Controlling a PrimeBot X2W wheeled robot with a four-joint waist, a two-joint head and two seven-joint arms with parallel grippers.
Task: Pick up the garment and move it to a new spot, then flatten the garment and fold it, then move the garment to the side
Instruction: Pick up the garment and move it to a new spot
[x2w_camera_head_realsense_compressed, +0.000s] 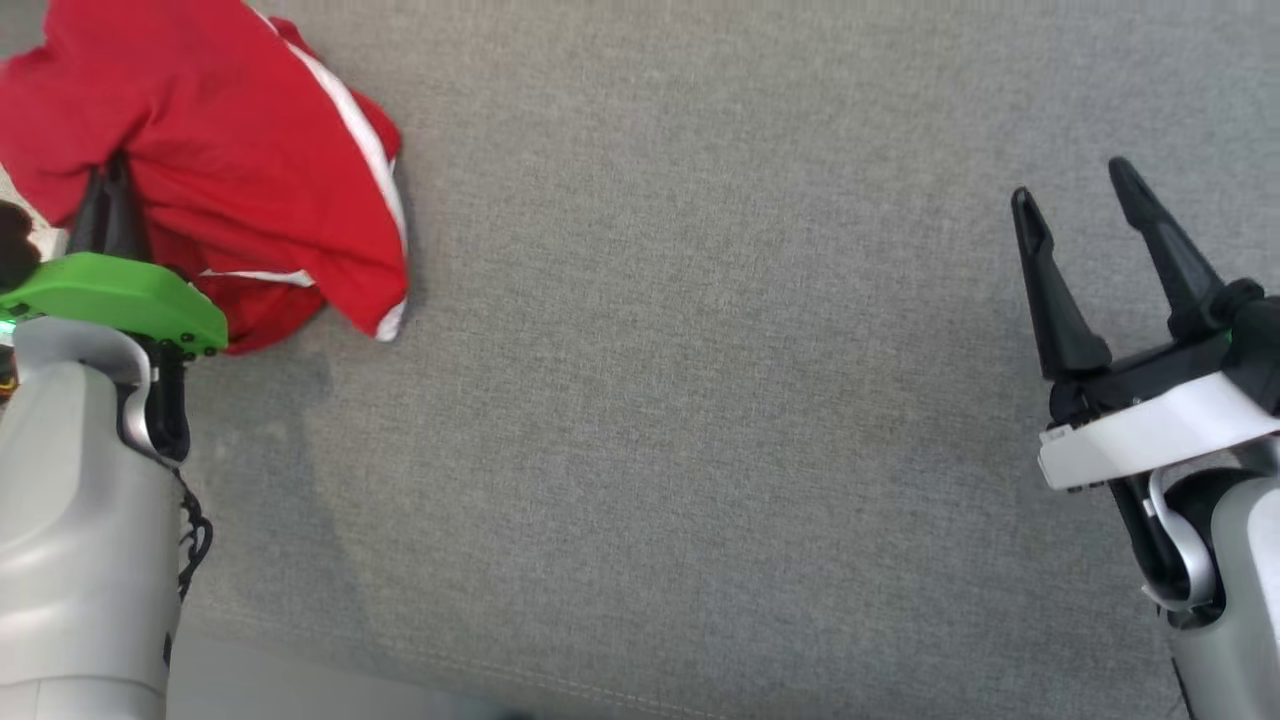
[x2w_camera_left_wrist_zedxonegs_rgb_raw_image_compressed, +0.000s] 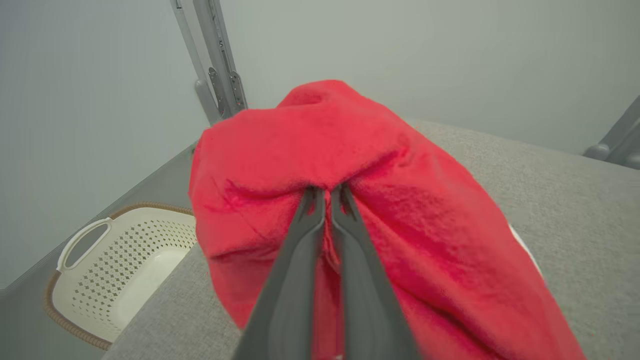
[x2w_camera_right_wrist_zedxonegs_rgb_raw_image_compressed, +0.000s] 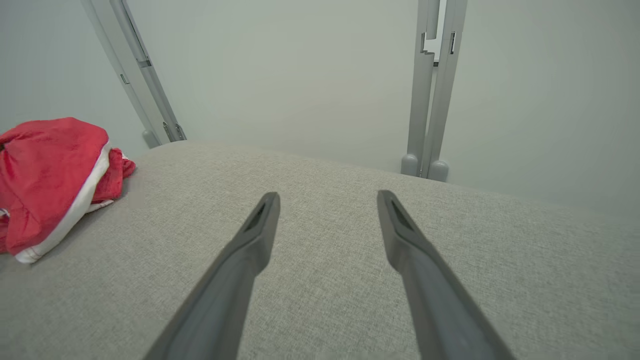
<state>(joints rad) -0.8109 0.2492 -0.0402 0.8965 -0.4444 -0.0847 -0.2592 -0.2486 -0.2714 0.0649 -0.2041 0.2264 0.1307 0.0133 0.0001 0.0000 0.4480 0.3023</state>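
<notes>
Red garment (x2w_camera_head_realsense_compressed: 230, 150), white stripe trim; grey fabric surface (x2w_camera_head_realsense_compressed: 700, 400), fine weave; cream basket (x2w_camera_left_wrist_zedxonegs_rgb_raw_image_compressed: 150, 242), diamond-pattern holes, brown rim; green wrist cover (x2w_camera_head_realsense_compressed: 120, 295)

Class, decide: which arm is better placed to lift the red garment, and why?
Left: the left gripper is shut on the garment, while the right gripper stands open, well apart from it.

Red garment (x2w_camera_head_realsense_compressed: 230, 150), white-striped, bunched at grey surface's far-left corner.
</notes>
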